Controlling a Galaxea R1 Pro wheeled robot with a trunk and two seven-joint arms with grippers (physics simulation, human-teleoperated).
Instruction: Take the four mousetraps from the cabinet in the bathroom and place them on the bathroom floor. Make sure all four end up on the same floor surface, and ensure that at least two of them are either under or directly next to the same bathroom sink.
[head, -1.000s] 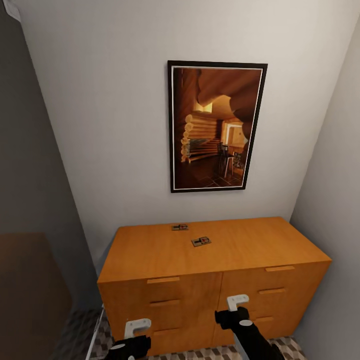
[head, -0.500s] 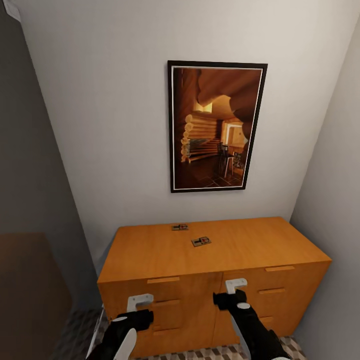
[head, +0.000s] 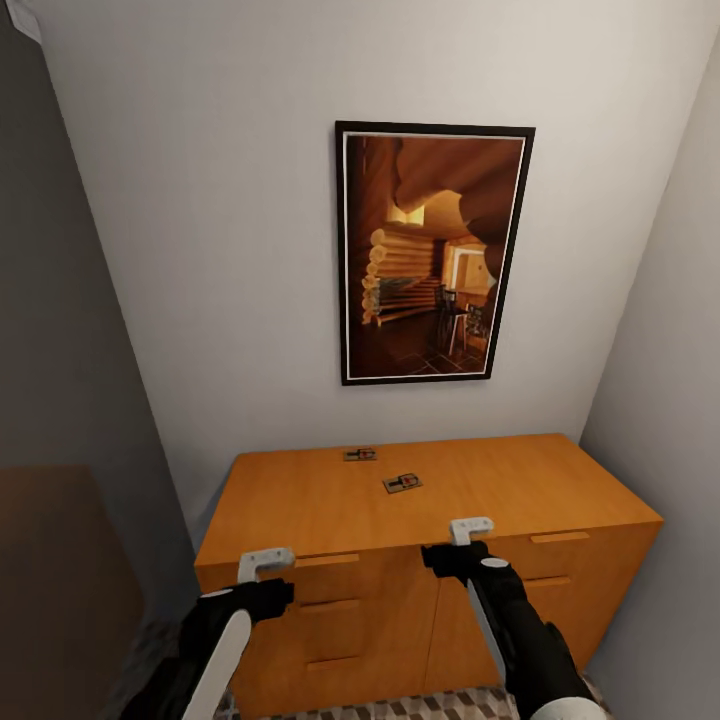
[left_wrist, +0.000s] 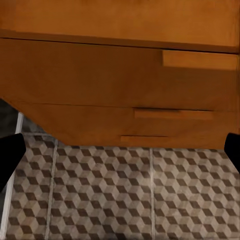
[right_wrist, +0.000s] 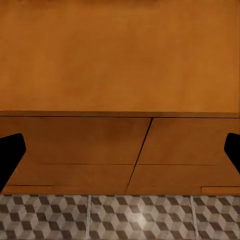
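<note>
Black arms raise both pincers (head: 266, 563) (head: 471, 530) before cabinet (head: 420, 570).

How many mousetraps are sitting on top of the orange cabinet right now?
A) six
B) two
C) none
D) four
B: in the head view two small mousetraps lie on the cabinet top, one near the wall and one a little closer to the front, apart from each other.
</note>
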